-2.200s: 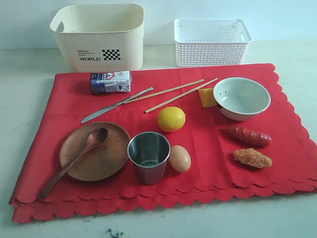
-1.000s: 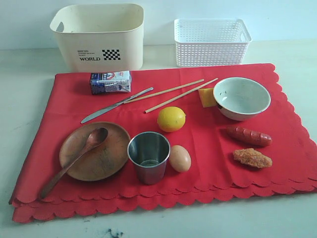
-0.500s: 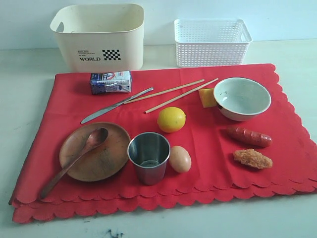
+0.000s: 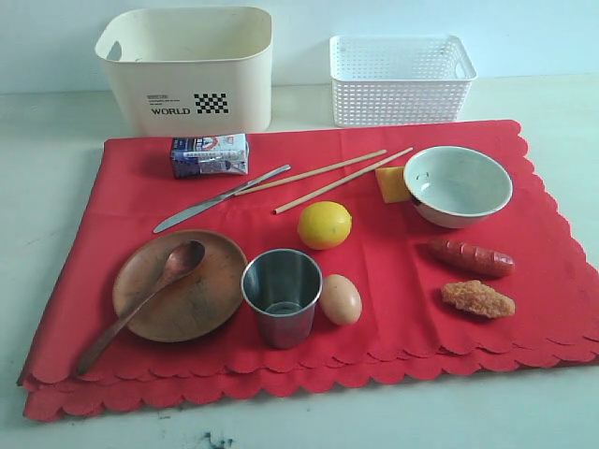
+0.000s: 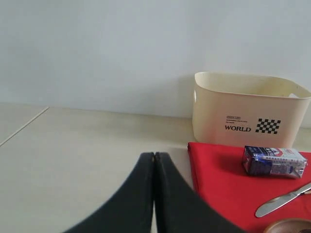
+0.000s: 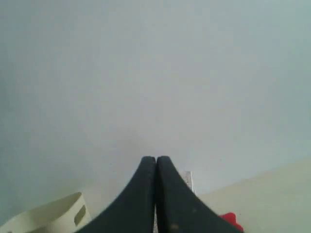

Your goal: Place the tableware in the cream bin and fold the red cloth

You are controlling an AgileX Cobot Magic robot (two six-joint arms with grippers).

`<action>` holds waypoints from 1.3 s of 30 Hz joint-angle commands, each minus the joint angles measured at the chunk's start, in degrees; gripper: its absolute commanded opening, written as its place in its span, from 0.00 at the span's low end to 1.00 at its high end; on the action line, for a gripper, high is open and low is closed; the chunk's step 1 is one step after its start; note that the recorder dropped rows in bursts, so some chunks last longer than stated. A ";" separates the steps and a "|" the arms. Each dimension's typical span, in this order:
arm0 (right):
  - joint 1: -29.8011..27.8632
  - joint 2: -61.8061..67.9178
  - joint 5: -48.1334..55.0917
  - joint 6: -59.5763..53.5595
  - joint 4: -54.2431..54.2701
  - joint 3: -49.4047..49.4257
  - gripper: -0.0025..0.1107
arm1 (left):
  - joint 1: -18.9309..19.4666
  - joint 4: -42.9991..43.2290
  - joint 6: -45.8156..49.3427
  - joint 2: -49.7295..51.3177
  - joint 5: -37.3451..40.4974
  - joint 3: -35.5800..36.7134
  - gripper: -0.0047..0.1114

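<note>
Shows cloth [image 4: 398, 253] spread flat on pale table [image 4: 47, 168], long axis 9 to 3, scalloped hem along the 6 edge, where layers look doubled. Reaches nearly across the table.

Off the cloth at 11: bin [image 4: 215, 75], mouth up, printed wall facing the camera, handle cutout at its 9 end, long axis 9 to 3. At 1, well apart from it: basket [image 4: 398, 94], mouth up. Behind both, plain pale wall [image 4: 299, 28].

On the cloth, clockwise from 8:
- At 8, plate [image 4: 201, 304], flat, carrying spoon [image 4: 140, 307]; long axis 7 to 1, scoop up on the plate at 1, handle running over the rim onto the cloth at 7.
- At 10, knife [image 4: 220, 198], flat, long axis 8 to 2, just below carton [image 4: 209, 155].
- At 12, chopsticks [image 4: 309, 173], both lying 8 to 2, closer together at the 2 ends, near bowl [image 4: 457, 184].
- At 2, that bowl, mouth up.
- At 6, cup [image 4: 281, 299], upright, mouth up, between plate and egg [image 4: 341, 299].
- Near centre, lemon [image 4: 324, 224]; at 4, sausage [image 4: 471, 257].

Left gripper [image 5: 154, 159]: fingertips pressed together, holding nothing, above bare table off the cloth's 9 side. Right gripper [image 6: 156, 161]: fingertips likewise pressed together on nothing, aimed mostly at the wall.
</note>
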 commanded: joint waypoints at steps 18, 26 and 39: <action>20.70 50.88 4.86 -0.33 -2.76 -15.04 0.02 | 0.06 0.02 0.00 -0.38 -0.18 0.13 0.06; 28.62 64.74 10.94 -0.85 -2.76 -24.04 0.02 | 0.06 0.02 0.00 -0.38 -0.18 0.13 0.06; 35.26 73.55 18.75 -8.27 -2.76 -32.52 0.34 | 0.06 0.02 0.00 -0.38 -0.18 0.13 0.06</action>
